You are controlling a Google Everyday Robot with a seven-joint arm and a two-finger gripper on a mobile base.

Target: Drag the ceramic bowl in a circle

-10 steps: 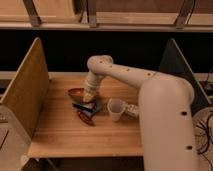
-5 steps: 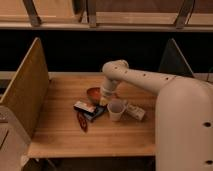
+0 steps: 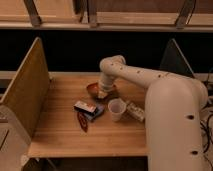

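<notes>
The ceramic bowl [image 3: 95, 90] is a shallow reddish-brown dish on the wooden table [image 3: 60, 135], near its middle toward the back. My gripper [image 3: 103, 93] reaches down from the white arm [image 3: 135, 75] and sits at the bowl's front side, over its rim. The arm covers part of the bowl. A pale whitish cup [image 3: 116, 108] stands upright just right and in front of the bowl. A small elongated dark red object [image 3: 82, 121] lies in front of the bowl.
A small box [image 3: 86, 106] with a blue packet under it lies in front of the bowl. A pale wrapped item [image 3: 135, 111] lies right of the cup. Upright panels [image 3: 27, 87] flank the table on both sides. A dark gap runs behind it.
The bowl and my gripper have moved from the table's left-middle toward the right, then back and slightly left, behind the cup. The cup and box stayed put; the dark red object has turned.
</notes>
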